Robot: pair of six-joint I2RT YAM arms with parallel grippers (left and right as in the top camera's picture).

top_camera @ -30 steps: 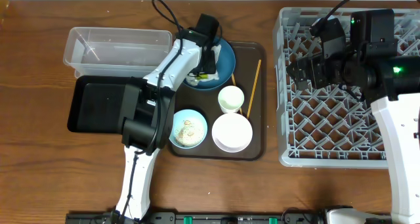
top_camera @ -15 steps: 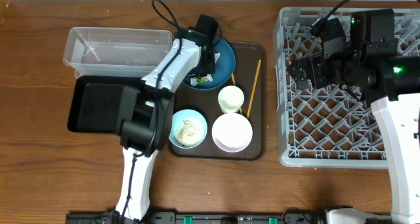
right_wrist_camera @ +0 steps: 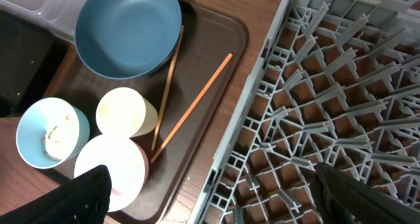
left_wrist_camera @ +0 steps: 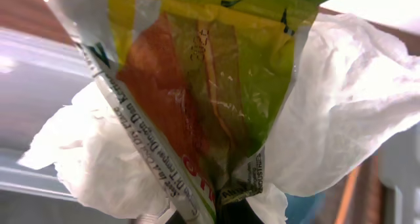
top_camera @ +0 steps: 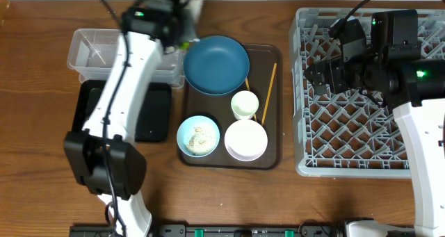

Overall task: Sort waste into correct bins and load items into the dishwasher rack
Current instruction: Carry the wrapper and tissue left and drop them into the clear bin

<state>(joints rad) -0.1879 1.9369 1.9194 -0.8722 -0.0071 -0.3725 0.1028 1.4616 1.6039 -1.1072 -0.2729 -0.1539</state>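
Note:
My left gripper (top_camera: 181, 34) is shut on the yellow-orange and green snack wrapper (left_wrist_camera: 197, 86), with the crumpled white napkin (left_wrist_camera: 348, 106) bunched around it. It hangs over the right end of the clear tub (top_camera: 118, 53). The dark-blue plate (top_camera: 215, 64) lies bare on the brown tray. The light-blue bowl (top_camera: 198, 136) holds rice scraps. Beside it stand the white bowl (top_camera: 245, 140) and small white cup (top_camera: 245, 105), and two chopsticks (right_wrist_camera: 193, 106) lie by the cup. My right gripper (right_wrist_camera: 223, 204) stands open above the left edge of the grey rack (top_camera: 368, 91).
The black tray (top_camera: 149, 115) lies in front of the clear tub, partly under my left arm. The brown serving tray (top_camera: 272, 60) sits between the bins and the rack. Bare wood table (top_camera: 42, 181) shows at the left and front.
My left gripper shut on the wrapper and napkin on the plate, lifted them and swung back and left toward the clear tub. The plate is now bare. The right arm has not moved.

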